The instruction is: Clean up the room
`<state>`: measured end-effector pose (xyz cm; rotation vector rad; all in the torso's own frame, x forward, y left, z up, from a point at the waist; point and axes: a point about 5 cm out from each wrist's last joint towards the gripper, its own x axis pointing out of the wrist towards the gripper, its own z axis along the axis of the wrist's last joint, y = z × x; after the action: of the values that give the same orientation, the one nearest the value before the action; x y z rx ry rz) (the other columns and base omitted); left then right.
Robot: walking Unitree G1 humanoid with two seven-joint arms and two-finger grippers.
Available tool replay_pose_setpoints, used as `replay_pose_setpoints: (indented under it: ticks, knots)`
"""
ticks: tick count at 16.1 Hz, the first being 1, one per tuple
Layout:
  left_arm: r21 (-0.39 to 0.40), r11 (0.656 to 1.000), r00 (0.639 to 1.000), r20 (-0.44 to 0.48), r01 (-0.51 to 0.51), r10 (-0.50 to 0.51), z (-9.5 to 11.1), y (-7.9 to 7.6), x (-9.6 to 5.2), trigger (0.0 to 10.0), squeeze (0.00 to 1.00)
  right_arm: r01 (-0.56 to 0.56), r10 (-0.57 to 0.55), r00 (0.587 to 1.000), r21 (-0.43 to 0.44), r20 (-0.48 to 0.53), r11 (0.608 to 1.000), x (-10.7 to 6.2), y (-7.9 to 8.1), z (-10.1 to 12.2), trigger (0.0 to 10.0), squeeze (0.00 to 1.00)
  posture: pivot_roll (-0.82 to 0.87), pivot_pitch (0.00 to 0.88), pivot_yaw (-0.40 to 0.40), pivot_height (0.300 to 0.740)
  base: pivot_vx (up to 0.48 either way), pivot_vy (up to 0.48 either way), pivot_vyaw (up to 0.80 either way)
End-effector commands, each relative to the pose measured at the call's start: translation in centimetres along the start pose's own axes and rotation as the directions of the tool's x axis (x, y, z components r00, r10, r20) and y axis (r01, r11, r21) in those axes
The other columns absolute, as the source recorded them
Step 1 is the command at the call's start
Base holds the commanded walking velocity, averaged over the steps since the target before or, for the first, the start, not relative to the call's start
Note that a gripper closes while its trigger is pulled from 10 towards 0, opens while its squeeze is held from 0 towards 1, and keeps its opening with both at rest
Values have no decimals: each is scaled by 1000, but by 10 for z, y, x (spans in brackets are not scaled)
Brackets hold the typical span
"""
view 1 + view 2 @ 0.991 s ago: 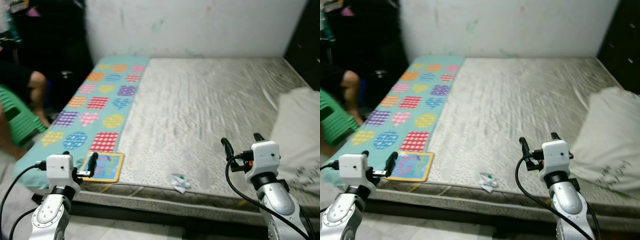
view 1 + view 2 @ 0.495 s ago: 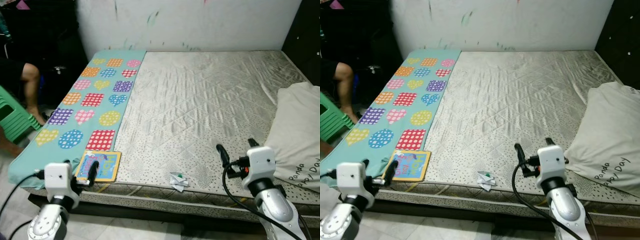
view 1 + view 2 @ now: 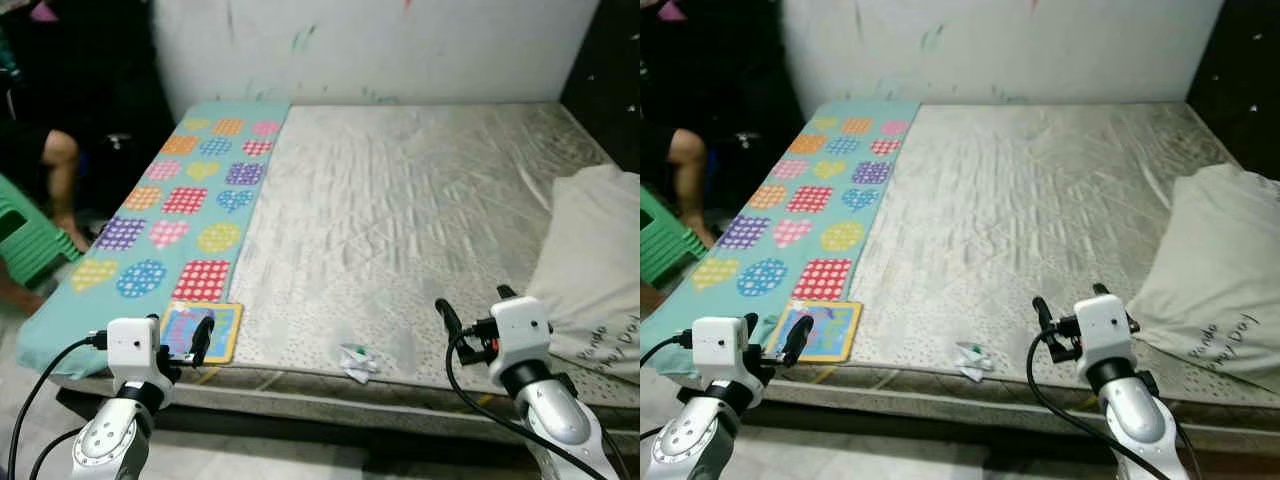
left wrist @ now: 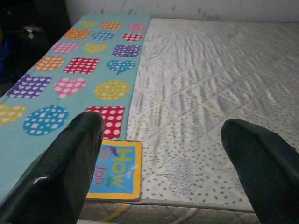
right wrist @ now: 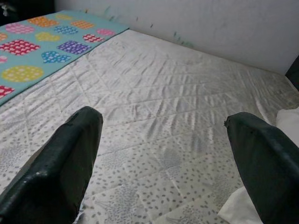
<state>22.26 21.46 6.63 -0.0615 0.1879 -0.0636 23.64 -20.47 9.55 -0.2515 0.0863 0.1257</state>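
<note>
Looking forward, you see both arms raised at the near edge of the mattress (image 3: 400, 200). Your left gripper (image 3: 180, 332) has fingers spread wide, just before the yellow-framed book (image 3: 203, 331) lying flat at the near left. Your right gripper (image 3: 470, 305) is also wide, near the soft white pillow (image 3: 590, 270). A crumpled wrapper (image 3: 357, 361) lies between them on the quilted, dotted fabric. The turquoise mat (image 3: 190, 200) shows colourful hearts and squares.
</note>
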Motion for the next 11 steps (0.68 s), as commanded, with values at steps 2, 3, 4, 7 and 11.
replay_pose_setpoints:
  ticks: [2, 3, 4, 7, 11]
  knots:
    - [13, 1000, 1000, -20, -1, 1, -1, 3, 2, 10000, 0, -1, 1, 1000, 4, 18, 1000, 1, 2, 5, 10000, 0, -206, 0, 73, 740, 0, 480, 0]
    - [15, 1000, 1000, -15, 7, -7, 0, 1, 3, 10000, 0, 3, -3, 1000, 5, 22, 1000, 1, 2, 6, 10000, 0, -206, 0, 73, 740, 0, 352, 0]
    - [23, 1000, 1000, -15, 8, -8, 0, 0, 3, 10000, 0, 3, -3, 1000, 3, 21, 1000, 1, 1, 6, 10000, 0, -205, 0, 74, 740, 0, 0, 0]
    - [26, 999, 1000, 2, 29, -29, 3, -2, 4, 10000, 0, 6, -6, 1000, -2, 25, 1000, 4, 0, 6, 10000, 0, -202, 0, 75, 740, 0, 0, 0]
    - [37, 996, 996, 34, 82, -84, 8, -6, 7, 10000, 0, 7, -6, 1000, -4, 28, 1000, 6, 1, 6, 10000, 0, -203, 0, 77, 740, 61, 0, 0]
